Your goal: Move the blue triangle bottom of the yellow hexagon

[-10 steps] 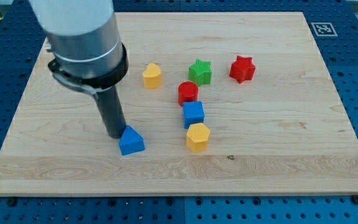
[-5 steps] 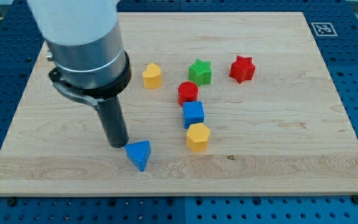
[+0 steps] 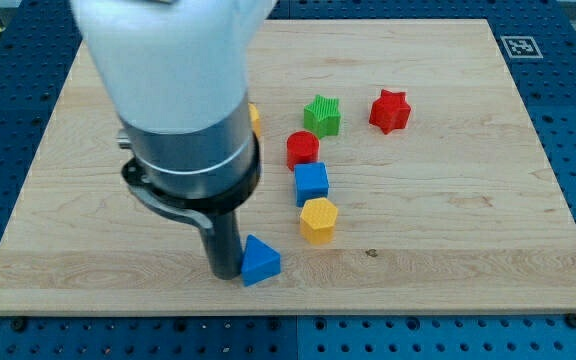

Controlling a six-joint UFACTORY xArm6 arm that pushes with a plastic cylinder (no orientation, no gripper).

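The blue triangle (image 3: 260, 261) lies near the board's bottom edge, below and left of the yellow hexagon (image 3: 319, 220). My tip (image 3: 225, 272) touches the triangle's left side. The arm's wide body covers much of the board's left half above it.
A blue cube (image 3: 311, 183) sits just above the yellow hexagon, with a red cylinder (image 3: 303, 149) above that. A green star (image 3: 322, 115) and a red star (image 3: 389, 110) lie toward the view's top. Another yellow block (image 3: 254, 118) is mostly hidden behind the arm. The wooden board (image 3: 468, 200) ends close below the triangle.
My tip has moved right and down the view, pushing the blue triangle right and slightly down, closer to the yellow hexagon. The arm now hides the upper yellow block.
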